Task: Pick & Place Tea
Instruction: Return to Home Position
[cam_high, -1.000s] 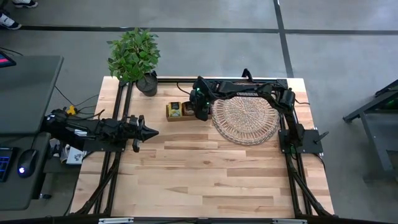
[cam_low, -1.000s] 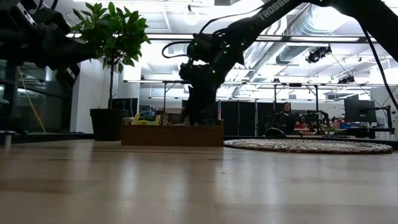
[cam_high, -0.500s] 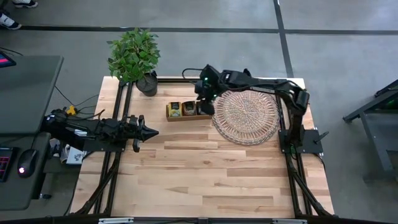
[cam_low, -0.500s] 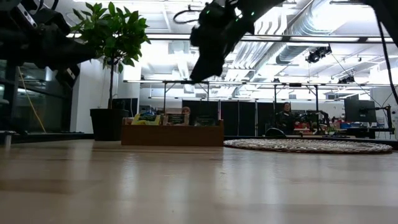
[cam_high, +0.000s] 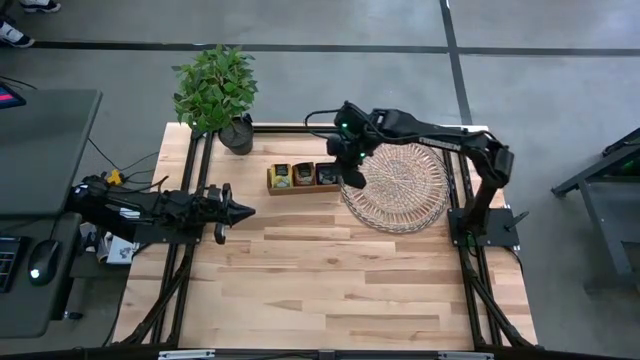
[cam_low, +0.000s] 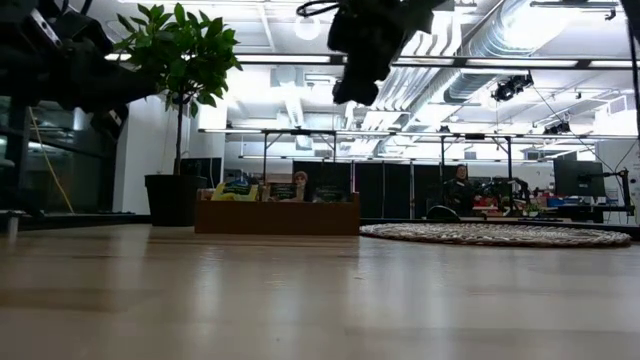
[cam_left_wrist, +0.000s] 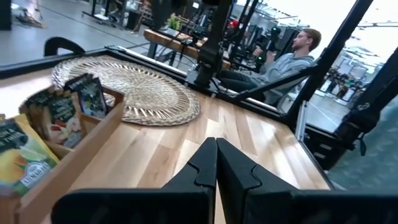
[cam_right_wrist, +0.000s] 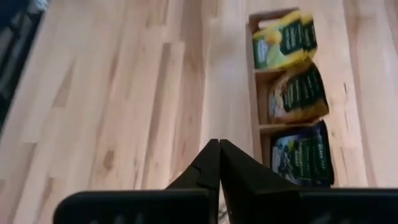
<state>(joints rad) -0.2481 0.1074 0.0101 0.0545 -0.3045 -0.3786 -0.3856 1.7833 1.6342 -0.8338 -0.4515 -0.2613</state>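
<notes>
At the back of the bench (cam_high: 330, 270), the tea sachets (cam_high: 305, 175) stand on edge in the narrow wooden box (cam_high: 272, 189), sorted by colour into its three compartments. The right wrist view shows yellow-green ones (cam_right_wrist: 280, 43) at one end, beige ones (cam_right_wrist: 298, 93) in the middle and dark navy ones (cam_right_wrist: 301, 155) at the other end, the end next to the round wicker tray (cam_high: 400, 190). The tray lies flat just beside the box.

The right gripper (cam_high: 354, 181) hangs over the spot where the box's end meets the tray's rim. The low view shows it raised well above both. Its fingers (cam_right_wrist: 208, 165) are clenched together and grasp nothing.

The left gripper (cam_high: 248, 211) waits over the left part of the bench, well apart from the box, pointing towards the middle. Its fingers (cam_left_wrist: 202, 168) are likewise clenched on nothing.

A potted plant (cam_high: 215, 90) stands at the bench's back left corner, near the box. Beyond the bench, the left wrist view shows a person (cam_left_wrist: 292, 59) seated in the room.
</notes>
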